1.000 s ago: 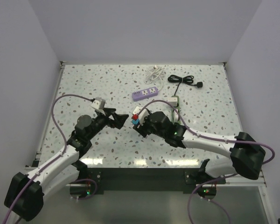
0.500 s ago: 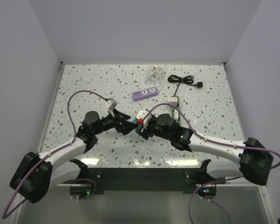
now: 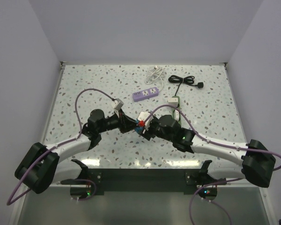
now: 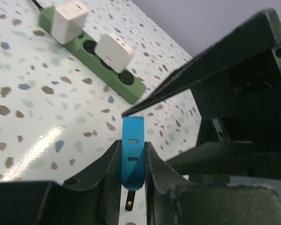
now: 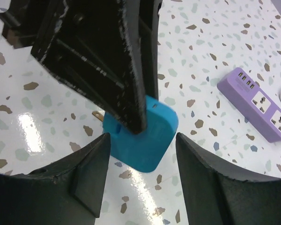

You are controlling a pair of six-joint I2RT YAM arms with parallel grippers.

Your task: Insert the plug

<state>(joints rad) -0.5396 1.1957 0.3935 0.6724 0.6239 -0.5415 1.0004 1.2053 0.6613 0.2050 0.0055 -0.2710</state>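
The blue, flat-sided plastic plug [image 4: 133,140] is hanging in mid-air over the middle of the near table, caught between both of my grippers, which are meeting nose to nose there.

My left gripper [image 3: 132,124] is pinching it across its thickness, with both fingers pressed flat against the blue. My right gripper [image 5: 143,140] is bracketing the wide body from the opposite side. Its fingers seem to be touching both flanks, so I am reading that as a hold too. A brass prong [image 5: 97,115] is poking out into free air.

I am judging this to be the hand-over before insertion. Next, one pair of fingers needs to let go cleanly before either arm pulls away, or the plug will twist. Then the prongs must be squared to a free socket.

To the left, the pale speckled table [image 3: 84,89] is giving me open room. To the right, things are tighter. The green power strip [image 4: 136,90] is lying just past my right gripper with two white cube adapters [image 4: 113,50] already seated. The purple power strip [image 3: 146,93] is lying beyond it, and the coiled black cable [image 3: 183,80] is crowding the far edge.
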